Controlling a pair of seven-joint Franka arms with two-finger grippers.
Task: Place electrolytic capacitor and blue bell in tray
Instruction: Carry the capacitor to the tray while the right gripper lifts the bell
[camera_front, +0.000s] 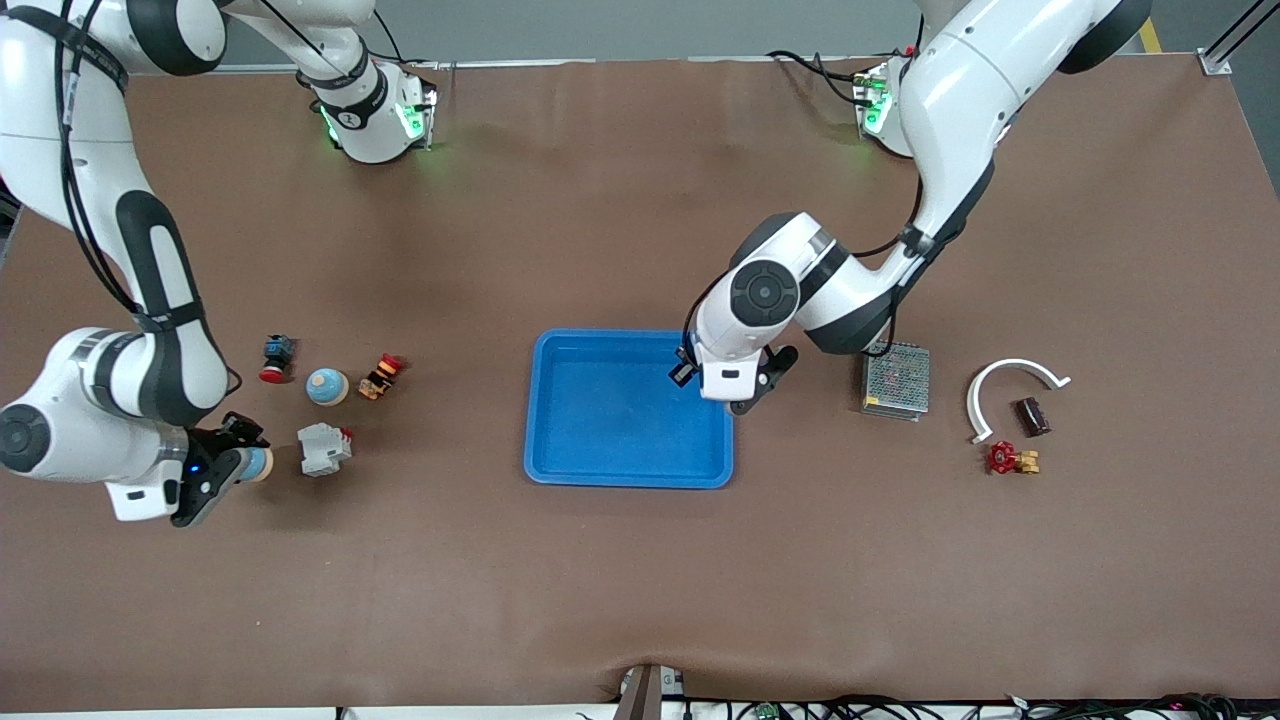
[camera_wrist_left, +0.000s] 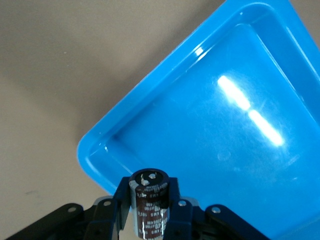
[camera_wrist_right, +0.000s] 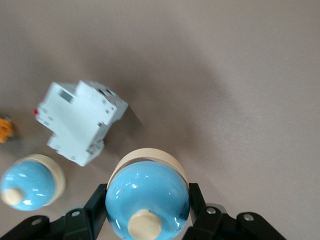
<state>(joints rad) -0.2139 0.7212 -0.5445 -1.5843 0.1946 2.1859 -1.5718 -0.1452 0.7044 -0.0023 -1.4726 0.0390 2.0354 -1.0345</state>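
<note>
While the left end effector (camera_wrist_left: 150, 210), clamped on the electrolytic capacitor (camera_wrist_left: 149, 202), hung over the tray (camera_front: 560, 465) at mid-tabletop awaiting release, the right end effector (camera_wrist_right: 147, 212) gripped a blue bell (camera_wrist_right: 147, 197) near the right arm's edge, carriage to the tray outstanding.

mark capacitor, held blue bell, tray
capacitor (camera_wrist_left: 149, 202): left wrist view, its dark sleeve.
held blue bell (camera_wrist_right: 147, 197): right wrist view, its glossy blue dome.
tray (camera_front: 628, 478): front view, its near rim.
</note>
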